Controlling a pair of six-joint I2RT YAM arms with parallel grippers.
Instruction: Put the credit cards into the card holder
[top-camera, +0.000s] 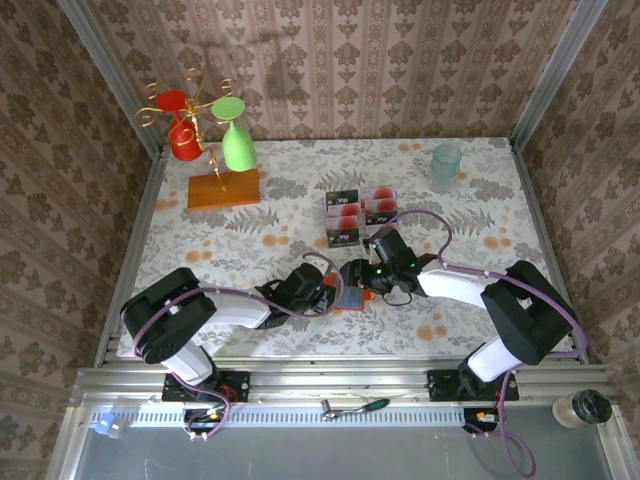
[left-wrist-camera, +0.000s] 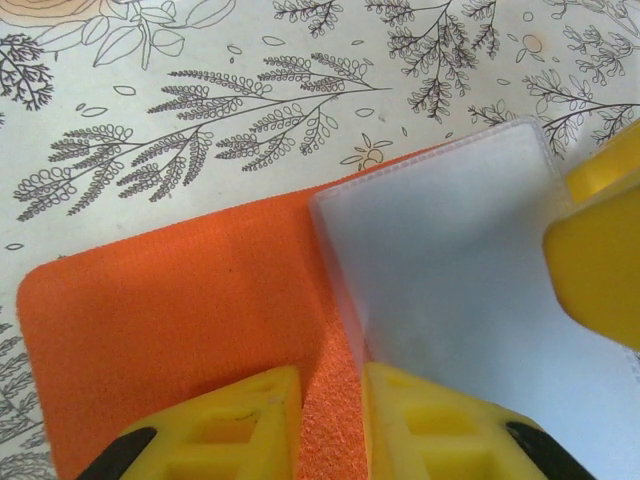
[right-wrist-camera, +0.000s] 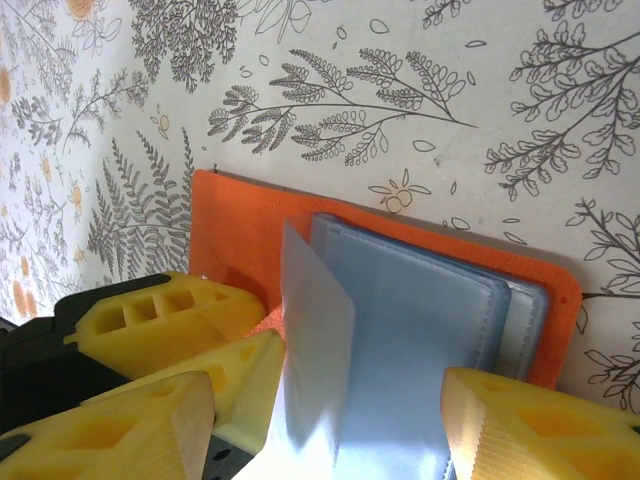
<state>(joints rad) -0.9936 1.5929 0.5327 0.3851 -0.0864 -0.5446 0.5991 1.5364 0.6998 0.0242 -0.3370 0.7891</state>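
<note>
1. Nearest us, the left tool (left-wrist-camera: 330, 405) is pressed almost together, held just over the flat orange cover of the card holder (top-camera: 352, 298). The holder lies open on the counter (top-camera: 520, 200), near its middle and between the two arms.
2. A clear sleeve (left-wrist-camera: 450, 290) stands up from that cover, and the grey-blue pockets (right-wrist-camera: 420, 330) lie flat behind it. We see no card inside.
3. Just beyond, the right tool (right-wrist-camera: 330, 395) is spread, with one finger on each side of the upright sleeve. As far as we can tell it grips nothing.
4. We think the sleeve is the weak point. Nothing clamps it, so it could flop shut over the pockets, and then a card would meet a closed mouth. The left tool pinches no fabric, so a sideways tug from the right arm could drag the whole holder.
5. Farther off, the credit cards (top-camera: 345, 222) stand upright in a tight cluster, close to the right tool but apart from the holder. They are thin and stand on edge in a small rack, so a finger may skid over one, push the cluster away, or lift two together.
6. Farthest away, a wooden base (top-camera: 222, 190) with hanging glasses stands at the far left, and a pale cup (top-camera: 445, 162) at the far right. Both are well apart from the work, so only a wide swing would trouble them.
</note>
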